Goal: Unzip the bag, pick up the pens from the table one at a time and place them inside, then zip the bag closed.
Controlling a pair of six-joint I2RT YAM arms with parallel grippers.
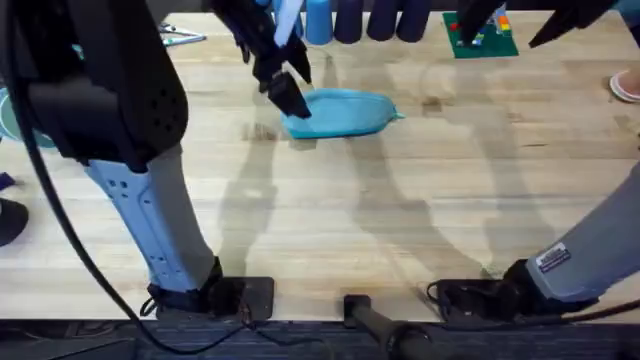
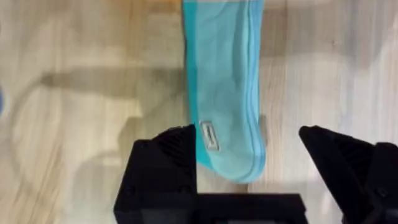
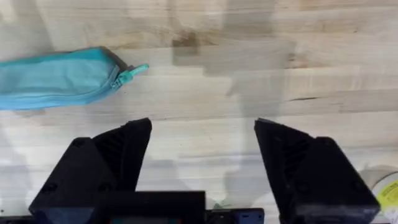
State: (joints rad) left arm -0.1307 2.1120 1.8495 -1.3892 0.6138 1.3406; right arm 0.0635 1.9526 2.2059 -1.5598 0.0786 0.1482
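The light-blue bag point(image 1: 340, 112) lies flat on the wood table point(image 1: 330, 220) at the back middle, long side running left to right. Its zipper pull point(image 3: 134, 70) sticks out at the right end, and the zipper looks closed. My left gripper point(image 1: 287, 92) hangs over the bag's left end, open. In the left wrist view that end of the bag point(image 2: 227, 118) lies between the spread fingers point(image 2: 168, 165). My right gripper point(image 3: 202, 149) is open above bare table to the right of the bag point(image 3: 56, 78), holding nothing. The pens are at the back left of the table.
Blue cylinders point(image 1: 320, 20) and dark cylinders point(image 1: 385, 20) stand along the back edge. A green plate with coloured bricks point(image 1: 480, 38) sits at the back right. A pink object point(image 1: 628, 85) is at the right edge, a teal dish point(image 1: 8, 115) at the left.
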